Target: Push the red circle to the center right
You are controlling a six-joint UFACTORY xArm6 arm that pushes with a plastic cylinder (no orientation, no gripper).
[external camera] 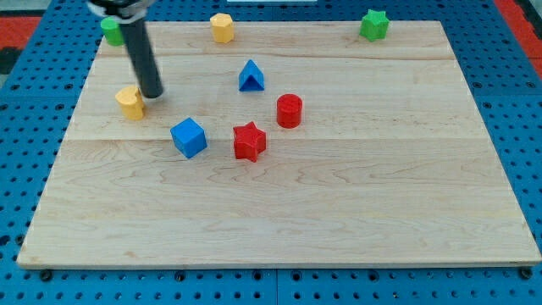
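The red circle (pixel 289 111) is a short red cylinder standing a little above the board's middle. My tip (pixel 152 94) is far to its left, right beside a yellow block (pixel 130 102) and just to that block's right. A red star (pixel 249 141) lies just below and left of the red circle. A blue triangle (pixel 251 76) lies above and left of it.
A blue cube (pixel 188 137) sits left of the red star. A yellow block (pixel 222 27) is at the top edge, a green star (pixel 373 24) at the top right, a green block (pixel 111 30) at the top left behind the rod. The wooden board (pixel 381 186) lies on a blue pegboard.
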